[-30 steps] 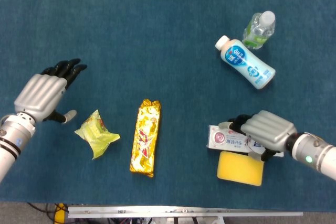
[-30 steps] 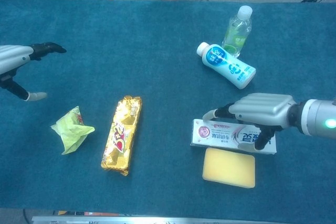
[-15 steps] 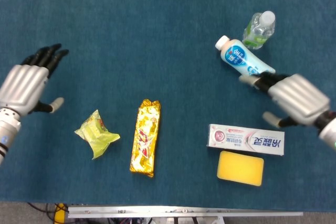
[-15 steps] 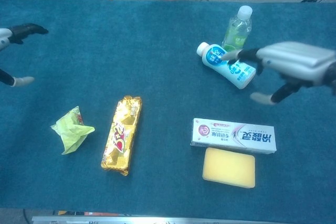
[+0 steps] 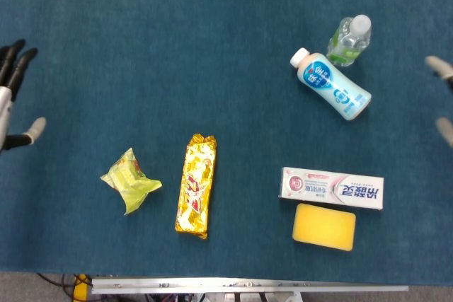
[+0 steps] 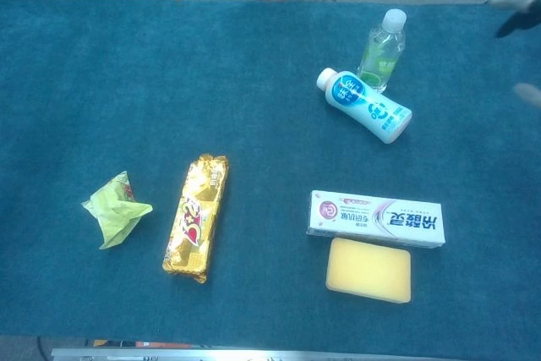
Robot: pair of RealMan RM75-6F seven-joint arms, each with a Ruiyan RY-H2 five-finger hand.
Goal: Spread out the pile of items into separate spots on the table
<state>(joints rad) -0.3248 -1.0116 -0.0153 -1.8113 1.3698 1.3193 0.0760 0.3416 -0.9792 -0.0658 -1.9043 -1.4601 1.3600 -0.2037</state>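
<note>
Where the blue felt-like tabletop (image 5: 177, 47) shows at the head view's edges, both hands appear only in part: the left hand (image 5: 10, 97) at the left border, dark fingers spread and holding nothing; the right hand (image 5: 442, 97) at the right border as pale fingertips set apart, also empty.

A crumpled yellow-green wrapper (image 5: 129, 179) lies front left, irregular in shape. Just beside it, apart, lies a glossy gold foil snack bar (image 5: 196, 186), long axis running near to far with a slight tilt.

A white cardboard toothpaste box (image 5: 332, 188) lies front right, long axis left to right. A rectangular yellow sponge (image 5: 324, 226) with rounded corners sits just in front of it, parallel, nearly touching.

A smooth white-and-blue plastic bottle (image 5: 330, 83) lies on its side, cap pointing far-left. A clear water bottle (image 5: 349, 40) with a green label and white cap stands upright close behind it.
</note>
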